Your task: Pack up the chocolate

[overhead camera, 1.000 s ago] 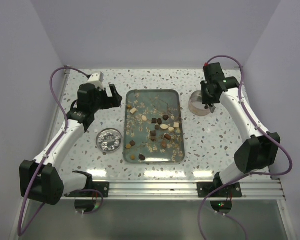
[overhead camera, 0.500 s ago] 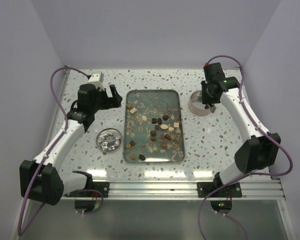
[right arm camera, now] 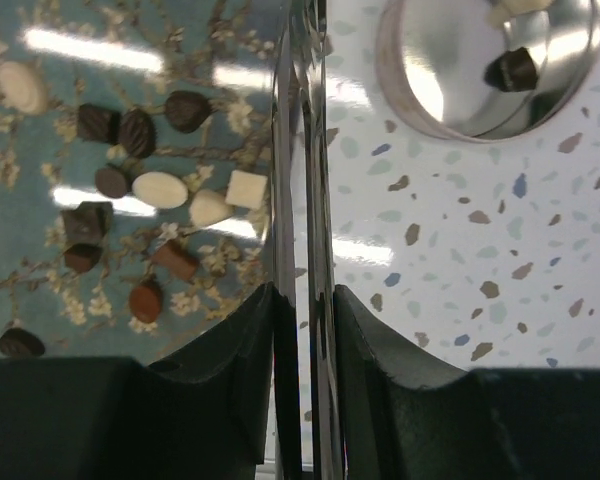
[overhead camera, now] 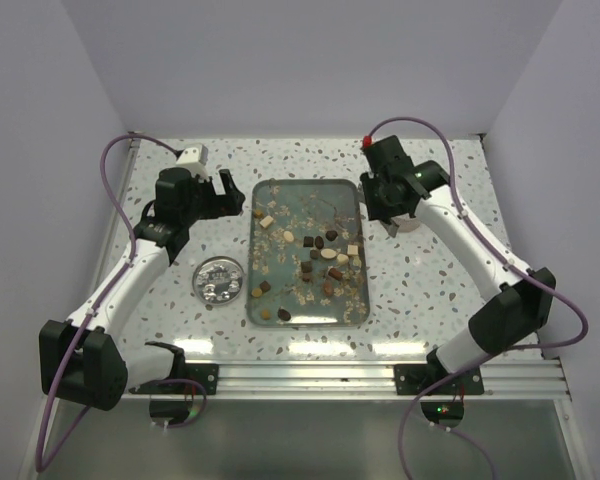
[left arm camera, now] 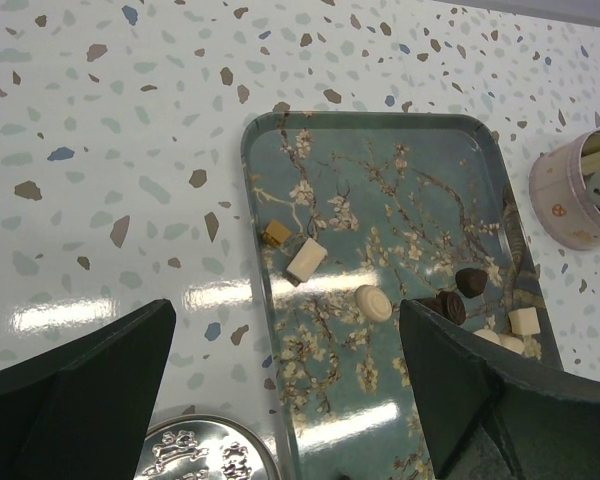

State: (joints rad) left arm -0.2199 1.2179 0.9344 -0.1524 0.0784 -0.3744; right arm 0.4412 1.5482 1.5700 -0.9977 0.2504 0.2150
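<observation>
The left gripper (left arm camera: pixel 287 308) hangs wide open over the table (overhead camera: pixel 430 290), by the far-left corner of the tray (overhead camera: pixel 252 260). The right gripper (right arm camera: pixel 305 295) pinches narrowly on a thin shiny strip (right arm camera: pixel 300 150), perhaps tongs, above the tray's right rim. Most of the chocolate (overhead camera: pixel 320 255) lies mid-tray. A few pieces sit in the tin (right arm camera: pixel 392 90), a narrow gap right of the rim.

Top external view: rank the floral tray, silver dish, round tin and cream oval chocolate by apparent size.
1. floral tray
2. silver dish
4. cream oval chocolate
The round tin is mostly hidden behind the right arm: larger than the chocolate, but unsure against the dish.
</observation>
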